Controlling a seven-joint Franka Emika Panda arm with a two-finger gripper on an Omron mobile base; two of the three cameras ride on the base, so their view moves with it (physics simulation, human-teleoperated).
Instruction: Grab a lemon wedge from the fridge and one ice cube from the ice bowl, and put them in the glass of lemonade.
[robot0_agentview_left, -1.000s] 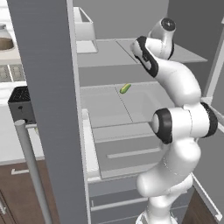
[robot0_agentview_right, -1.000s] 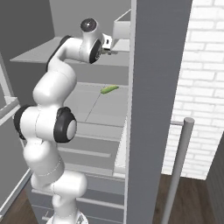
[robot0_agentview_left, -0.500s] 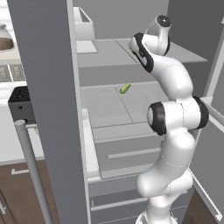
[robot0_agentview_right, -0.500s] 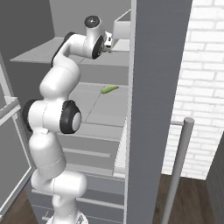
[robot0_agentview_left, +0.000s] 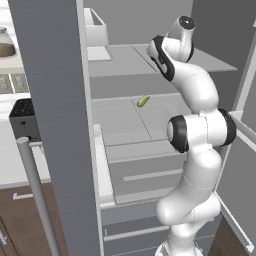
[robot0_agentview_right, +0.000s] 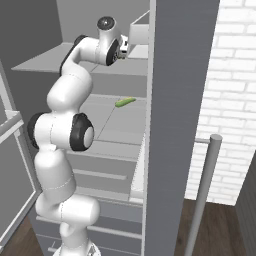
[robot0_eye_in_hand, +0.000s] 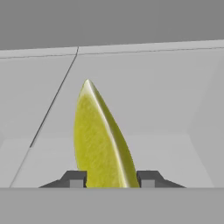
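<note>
We see the fridge (robot0_agentview_left: 50, 100) standing open, its grey door edge running down the left base view at 9 o'clock. A green vegetable (robot0_agentview_left: 143, 101) lies on the middle shelf (robot0_agentview_left: 120, 122), near the shelf's back. In the right base view the lemon wedge sits between the fingers of the gripper (robot0_agentview_right: 129, 48), which hangs up by the front edge of the upper shelf (robot0_agentview_right: 45, 60).

In the hand view the gripper (robot0_eye_in_hand: 112, 179) points at the lemon wedge (robot0_eye_in_hand: 103, 140), which rises toward 12 o'clock between the two dark fingertips (robot0_eye_in_hand: 75, 178). The jaws are closed on the wedge.

A white bin (robot0_agentview_left: 97, 35) stands on the upper shelf at 11 o'clock from the green vegetable, and a black toaster (robot0_agentview_left: 22, 120) sits outside the door at 9 o'clock.
</note>
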